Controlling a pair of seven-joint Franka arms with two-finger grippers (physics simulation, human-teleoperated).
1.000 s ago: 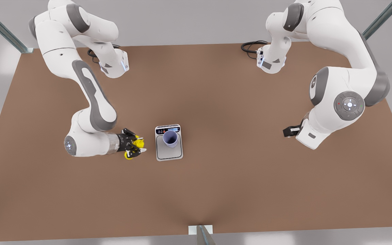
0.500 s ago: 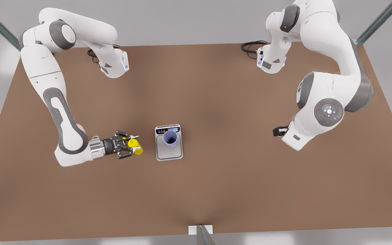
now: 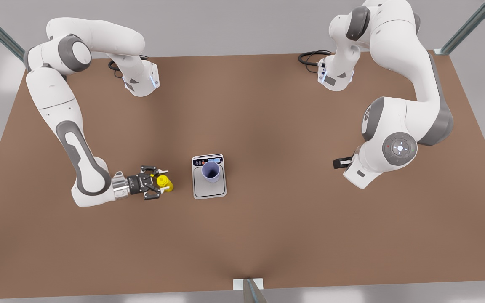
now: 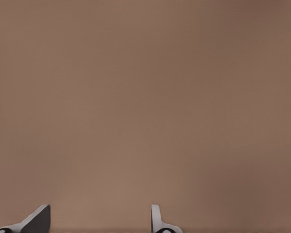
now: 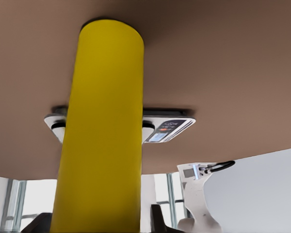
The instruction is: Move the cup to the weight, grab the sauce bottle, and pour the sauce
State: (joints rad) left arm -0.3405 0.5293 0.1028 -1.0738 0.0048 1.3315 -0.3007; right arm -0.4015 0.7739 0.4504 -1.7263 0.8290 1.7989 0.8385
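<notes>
At nine o'clock of the weight, the right claw is open around the sauce bottle. Slick, squeezable plastic: grip mid-body, gently. The cup stands on the weight. At three o'clock, the left claw waits, fingers apart.

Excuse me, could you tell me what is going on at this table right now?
The right gripper, at the front view's left, is open around the yellow sauce bottle just beside the weight. The lavender cup already stands upright on the weight, so moving the cup looks done and pouring looks done too. The left gripper, at the front view's right, waits open and empty above the brown table, apart from everything.
</notes>
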